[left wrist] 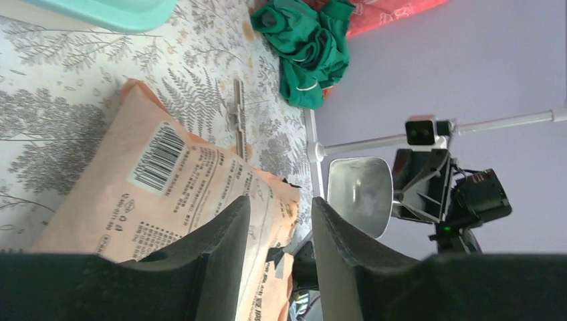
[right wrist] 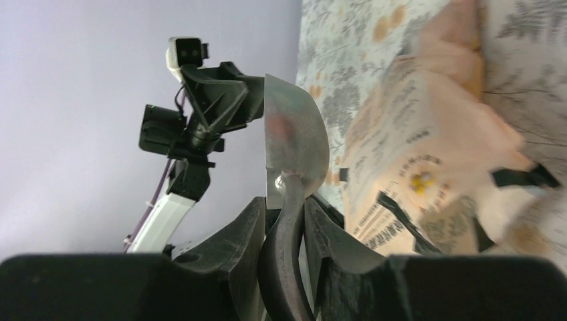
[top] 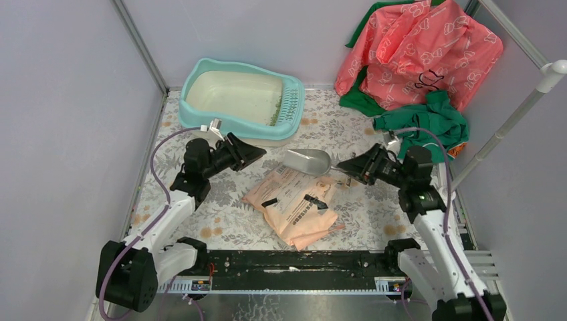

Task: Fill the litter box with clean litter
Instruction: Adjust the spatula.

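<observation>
The light-teal litter box (top: 200, 79) stands at the back left, its cream basin mostly bare. A thin strip of green litter (top: 275, 112) lies by the grille; the box's rim also shows in the left wrist view (left wrist: 114, 10). My right gripper (top: 346, 167) is shut on the handle of the grey scoop (top: 307, 161), held level above the peach paper bag (top: 294, 204). The scoop bowl (right wrist: 294, 140) looks empty, and the gripper (right wrist: 286, 224) clamps its handle. My left gripper (top: 257, 155) is open and empty, left of the scoop. In its own view the gripper (left wrist: 277, 227) faces the bag (left wrist: 167, 180) and scoop (left wrist: 360, 194).
A pink printed sheet (top: 421, 47) and green cloth (top: 421, 124) are heaped at the back right. A white pole (top: 515, 120) slants along the right side. Lilac walls close in the left, back and right. A small beige clip (left wrist: 235, 114) lies on the patterned tablecloth.
</observation>
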You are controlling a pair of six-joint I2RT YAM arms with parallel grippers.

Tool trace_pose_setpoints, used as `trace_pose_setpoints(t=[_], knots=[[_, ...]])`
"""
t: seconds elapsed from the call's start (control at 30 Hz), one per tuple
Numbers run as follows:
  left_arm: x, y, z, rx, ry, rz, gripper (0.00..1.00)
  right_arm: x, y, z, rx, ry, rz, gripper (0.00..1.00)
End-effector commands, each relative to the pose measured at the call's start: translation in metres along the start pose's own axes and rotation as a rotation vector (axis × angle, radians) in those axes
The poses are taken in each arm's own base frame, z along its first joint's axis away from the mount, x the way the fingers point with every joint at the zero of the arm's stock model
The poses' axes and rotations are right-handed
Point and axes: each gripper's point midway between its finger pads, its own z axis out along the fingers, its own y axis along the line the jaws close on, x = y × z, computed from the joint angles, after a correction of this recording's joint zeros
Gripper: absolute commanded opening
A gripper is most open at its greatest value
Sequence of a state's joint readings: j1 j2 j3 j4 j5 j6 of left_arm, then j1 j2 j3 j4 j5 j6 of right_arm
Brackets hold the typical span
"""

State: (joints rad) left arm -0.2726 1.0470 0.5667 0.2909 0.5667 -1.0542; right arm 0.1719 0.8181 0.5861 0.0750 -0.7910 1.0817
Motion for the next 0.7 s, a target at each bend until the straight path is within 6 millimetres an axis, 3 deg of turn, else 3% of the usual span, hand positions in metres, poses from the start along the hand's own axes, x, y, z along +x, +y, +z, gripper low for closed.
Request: trace_pose_setpoints(t=[0.0,0.37,0.67], knots=[[-0.007,0.002,-0.005,-0.035,-0.001,0.038,0.48,0.016,0.002,-0.04,0.063,0.038,-0.04,0.0],[-0.019,0.013,-0.01,-0.076,-0.009,0.057,0.51,0.051,0.001,-0.097,0.285,-0.046,-0.119,0.0],[-0.015,0.018,-0.01,-0.058,0.012,0.048,0.5,0.054,-0.018,-0.147,0.589,-0.16,-0.187,0.0]])
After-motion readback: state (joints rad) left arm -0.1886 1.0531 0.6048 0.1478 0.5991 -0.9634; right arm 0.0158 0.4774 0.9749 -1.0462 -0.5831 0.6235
